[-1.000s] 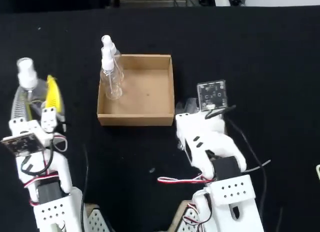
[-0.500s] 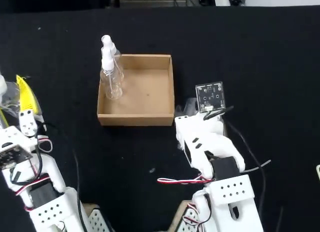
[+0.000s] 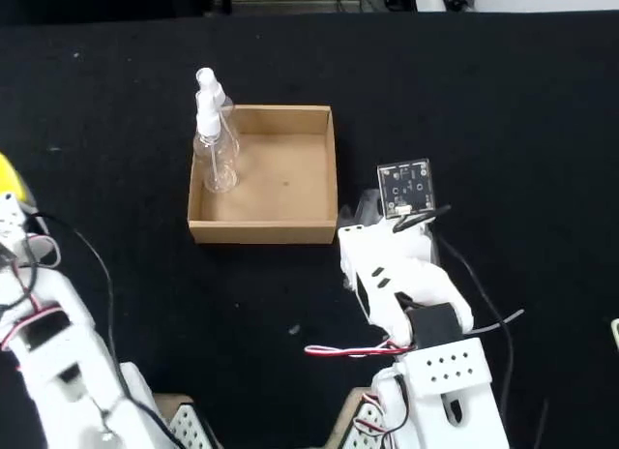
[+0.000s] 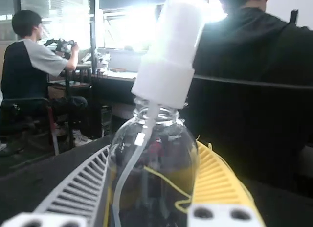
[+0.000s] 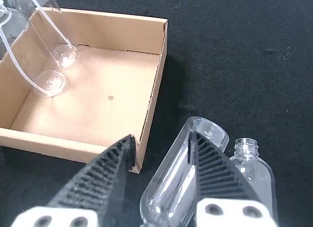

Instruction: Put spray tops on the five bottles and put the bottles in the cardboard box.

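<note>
**Status: two bottles boxed, one in the left gripper, two uncapped on the table**

High view: The cardboard box point(image 3: 261, 233) sits on the black table point(image 3: 503, 101). Two capped bottles point(image 3: 215, 144) stand upright in its far-left corner, touching or nearly touching each other. The left arm point(image 3: 44, 352) is at the table's left edge, well apart from the box. The right arm point(image 3: 411, 284) is just beside the box's near-right corner.

Left wrist view: The left gripper point(image 4: 152, 156) is clamped on the held bottle point(image 4: 151, 173), a clear one gripped between a pale ribbed finger and a yellow finger. Its white spray top point(image 4: 168, 56) sits crooked on the neck, not fully seated.

Right wrist view: The right gripper point(image 5: 161, 144) has its black fingers point(image 5: 105, 180) spread apart. A clear topless bottle point(image 5: 171, 188) lies on the table between them; whether they touch it cannot be determined. A second topless bottle point(image 5: 252, 170) is just beside it. Both are outside the box, near its corner.
</note>
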### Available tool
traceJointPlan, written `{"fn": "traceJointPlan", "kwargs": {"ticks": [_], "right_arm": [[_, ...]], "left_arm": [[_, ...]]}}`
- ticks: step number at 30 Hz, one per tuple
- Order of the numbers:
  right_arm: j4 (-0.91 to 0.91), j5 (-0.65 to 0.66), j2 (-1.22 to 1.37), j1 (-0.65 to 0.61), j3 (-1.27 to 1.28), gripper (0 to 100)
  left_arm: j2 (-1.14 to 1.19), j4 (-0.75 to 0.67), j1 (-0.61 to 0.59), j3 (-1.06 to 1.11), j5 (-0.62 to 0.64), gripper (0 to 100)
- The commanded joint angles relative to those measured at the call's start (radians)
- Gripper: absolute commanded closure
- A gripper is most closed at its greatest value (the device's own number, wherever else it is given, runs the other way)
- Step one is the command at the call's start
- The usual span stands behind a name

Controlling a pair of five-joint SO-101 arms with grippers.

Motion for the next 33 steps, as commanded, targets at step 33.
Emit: {"fn": "traceJointPlan", "kwargs": {"ticks": [33], "right_arm": [[-0.176, 0.008, -0.025, -0.012, 0.087, 83.9]], "left_arm": [[1.336, -1.085, -0.236, -0.166, 0.009, 97]]}}
